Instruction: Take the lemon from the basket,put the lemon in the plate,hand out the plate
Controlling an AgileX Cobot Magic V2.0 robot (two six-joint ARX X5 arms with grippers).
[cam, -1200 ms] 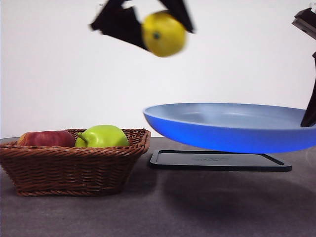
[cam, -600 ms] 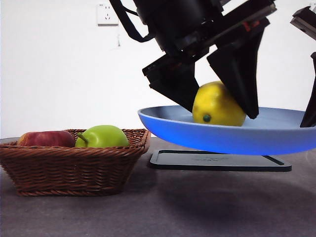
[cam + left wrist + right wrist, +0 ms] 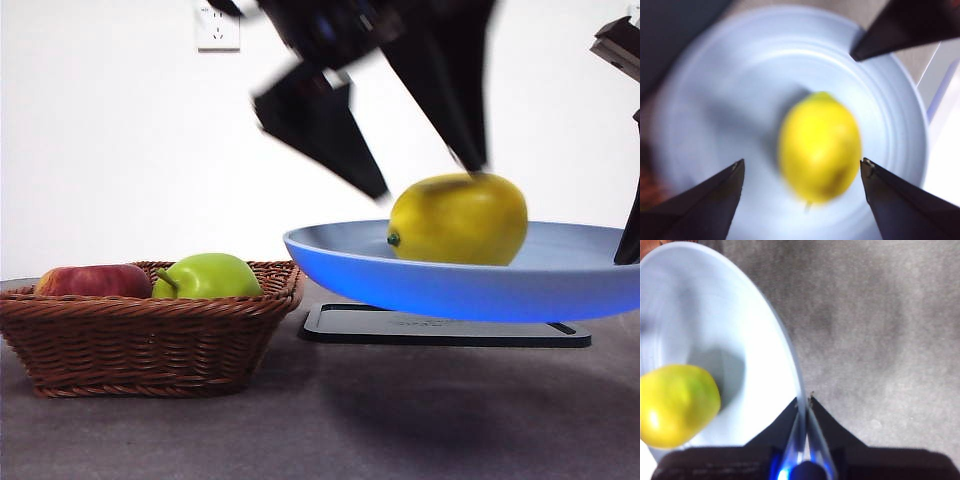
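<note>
The yellow lemon [image 3: 458, 219] lies in the light-blue plate [image 3: 340, 262], which hangs in the air above the black tray. My left gripper [image 3: 425, 165] is open just above the lemon, its jaws spread to either side and blurred. In the left wrist view the lemon [image 3: 820, 146] lies free on the plate [image 3: 715, 100] between my open jaws [image 3: 801, 172]. My right gripper [image 3: 804, 402] is shut on the plate's rim [image 3: 790, 360] and holds it up; the lemon [image 3: 676, 405] shows there too. The wicker basket [image 3: 150, 335] stands at the left.
In the basket lie a red apple [image 3: 92, 281] and a yellow-green stemmed fruit [image 3: 206, 276]. A flat black tray [image 3: 440, 328] lies on the grey table under the plate. A white wall with a socket [image 3: 217, 28] stands behind.
A second ago the left gripper held the lemon high above the plate. It brought it down into the plate, let go, and now its jaws are apart and rising.
</note>
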